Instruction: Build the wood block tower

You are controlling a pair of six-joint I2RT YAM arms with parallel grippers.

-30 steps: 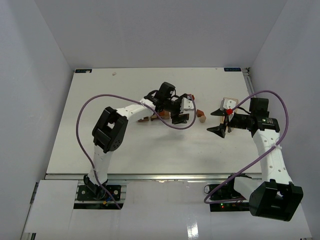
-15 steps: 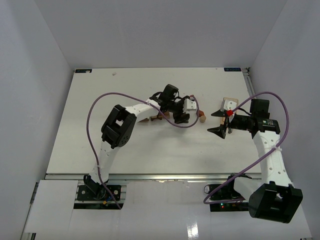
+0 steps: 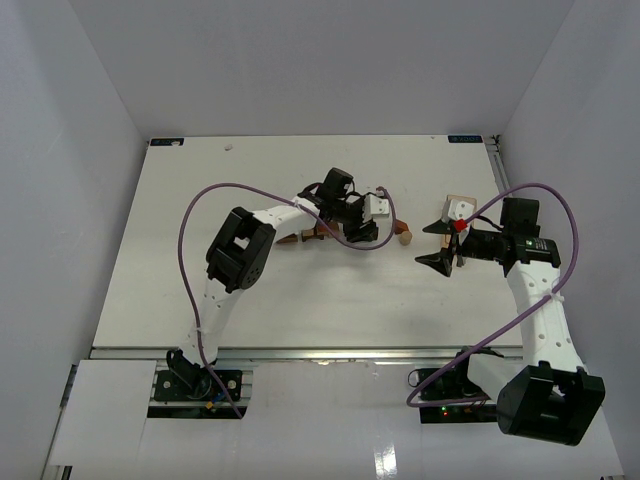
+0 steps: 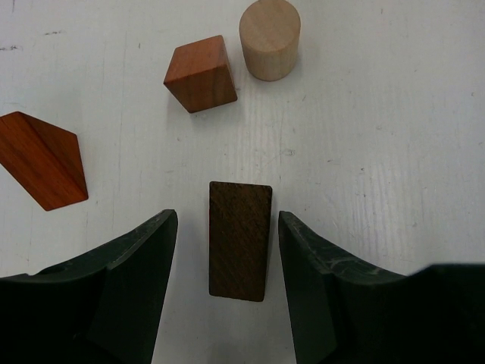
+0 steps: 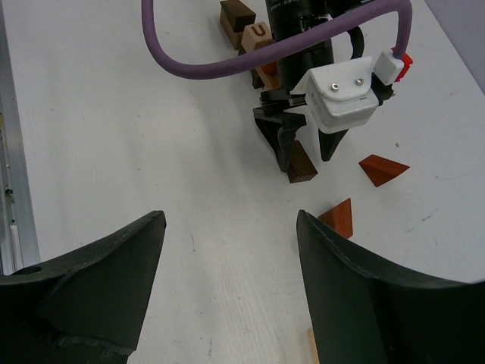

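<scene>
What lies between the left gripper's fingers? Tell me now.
A dark brown block lies flat on the table between the fingers of the left gripper, gaps either side; the left wrist view shows it.

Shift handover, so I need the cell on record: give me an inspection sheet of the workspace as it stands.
Surface: white table, no spills seen.
Job's things: dark brown rectangular wood block lying flat; reddish-brown cube, pale wooden cylinder, reddish-brown wedge loose nearby.
Clutter: pale wooden slab near the right gripper.
Grippers: left gripper open, straddling the dark block with gaps both sides; right gripper open, empty.
Cables: purple cable loops from each arm.
Surroundings: plain white walls, metal rails at the table edges, black plates with electronics at the arm bases.
</scene>
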